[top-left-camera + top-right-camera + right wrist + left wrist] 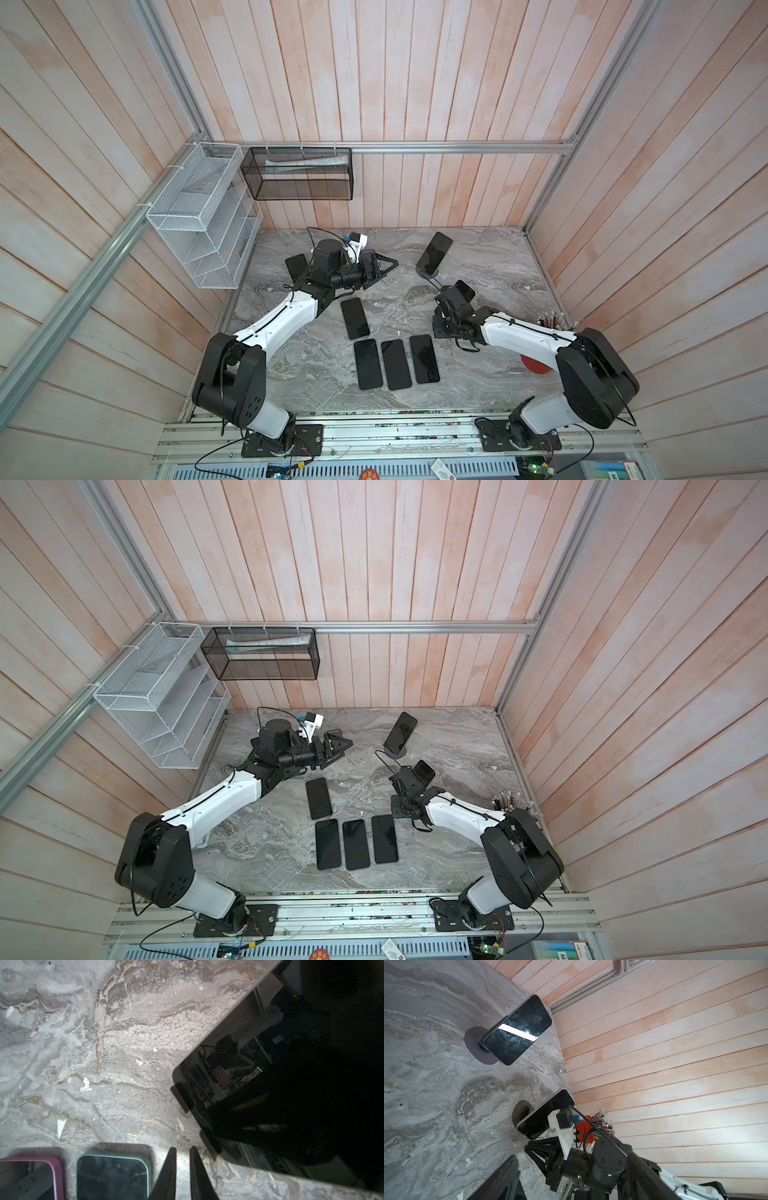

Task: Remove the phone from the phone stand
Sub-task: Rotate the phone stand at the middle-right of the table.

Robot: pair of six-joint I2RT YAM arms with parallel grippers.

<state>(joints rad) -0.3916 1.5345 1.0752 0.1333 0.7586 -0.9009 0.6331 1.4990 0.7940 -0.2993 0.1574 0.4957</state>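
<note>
A dark phone (434, 252) (400, 732) (518, 1029) leans upright on a round-based phone stand (428, 274) (475, 1043) at the back of the marble table. A second phone (464, 291) (546, 1113) sits on another stand (522, 1112) just behind my right wrist. My left gripper (384, 268) (343, 746) (572, 1155) hovers left of the back phone, pointing toward it, open and holding nothing. My right gripper (439, 330) (184, 1157) points down at bare table beside the flat phones. Its fingers (171, 1167) are nearly together, shut on nothing.
Several phones (382, 363) lie flat mid-table, one teal-cased (113, 1176), one purple-cased (29, 1178). Another phone (296, 266) stands behind my left arm. A red cup of pens (552, 322) is at the right wall. A white mesh rack (199, 216) and a black basket (299, 174) hang on the walls.
</note>
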